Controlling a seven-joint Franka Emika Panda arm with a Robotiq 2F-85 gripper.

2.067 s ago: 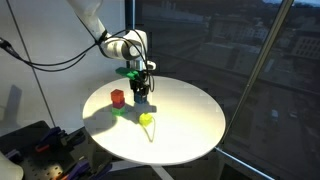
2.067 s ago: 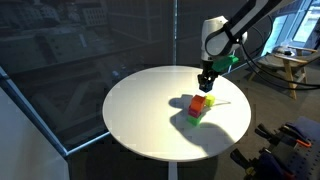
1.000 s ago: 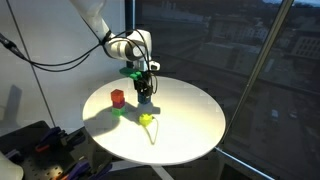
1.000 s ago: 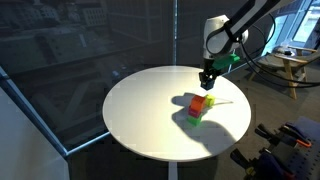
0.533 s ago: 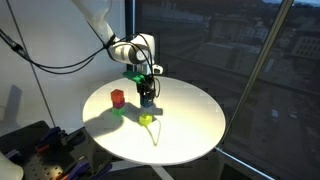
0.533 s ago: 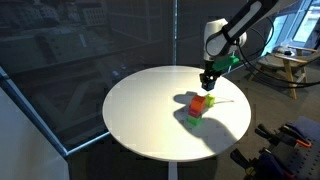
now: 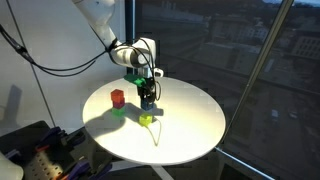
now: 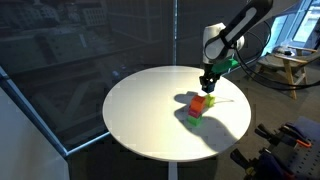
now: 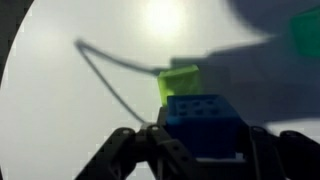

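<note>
In an exterior view, black equipment [image 7: 30, 145] sits off the 8 o'clock edge of the round white table [image 7: 195, 125]. Toward the table's 9 o'clock side, a red block [image 7: 117, 97] stands on a pink block, which sits on a green block [image 7: 118, 110], the three touching. At 3 o'clock from that stack and near it, the gripper [image 7: 147, 97] points straight down from the arm [image 7: 100, 25], which reaches in from 11 o'clock. At 6 o'clock from the gripper, about the table's middle, lies a lime block [image 7: 146, 118]. This view does not show whether the gripper's load touches it. A dark window [image 7: 240, 50] fills the right side.

In the wrist view, the fingers [image 9: 125, 150] come in from 6 o'clock and are clamped on a blue block [image 9: 205, 122], one on each side of it. The block's studded top faces the camera. The lime block appears at 11 o'clock from the blue one, just beyond it, their edges meeting in the picture. A thin dark line [image 9: 100, 70] curves across the table top from 10 o'clock toward the blocks. I cannot tell whether it is a cord or a shadow. A blurred green patch [image 9: 305, 30] sits at the 2 o'clock edge.

From the opposite side, in an exterior view, the red, pink and green stack lies at 6 o'clock from the gripper, near it but apart.
</note>
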